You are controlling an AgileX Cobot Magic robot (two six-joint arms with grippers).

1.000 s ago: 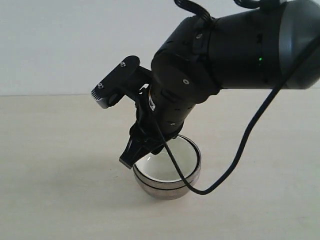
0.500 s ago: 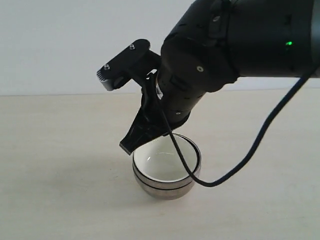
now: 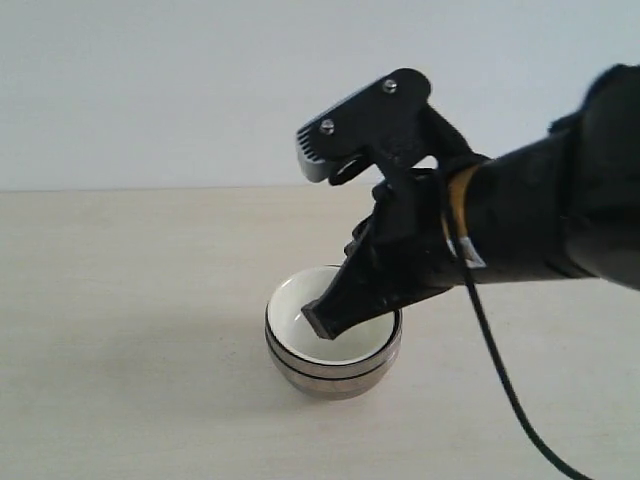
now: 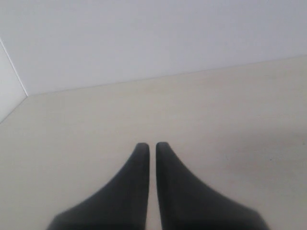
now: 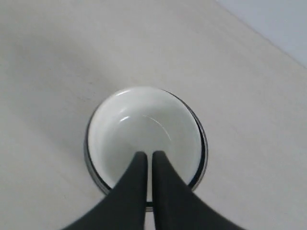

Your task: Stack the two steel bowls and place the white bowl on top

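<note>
The two steel bowls [image 3: 335,368] sit nested on the table, and the white bowl [image 3: 290,300] rests inside them. In the right wrist view the white bowl [image 5: 144,129] fills the steel rim [image 5: 203,143]. My right gripper [image 3: 320,322] hangs well above the white bowl's mouth, shut with nothing between its fingers; the right wrist view shows the right gripper [image 5: 146,155] over the bowl's inside. My left gripper [image 4: 149,145] is shut and empty above bare table, and it does not appear in the exterior view.
The pale table [image 3: 120,300] runs back to a plain white wall [image 3: 150,90]. A black cable [image 3: 500,370] droops from the right arm to the right of the bowls. In the left wrist view the table edge meets the wall [image 4: 144,43].
The right arm has swung to the right and its wrist has turned. The gripper tip moved from the bowls' left rim to above the white bowl's middle. The bowls have not moved.
</note>
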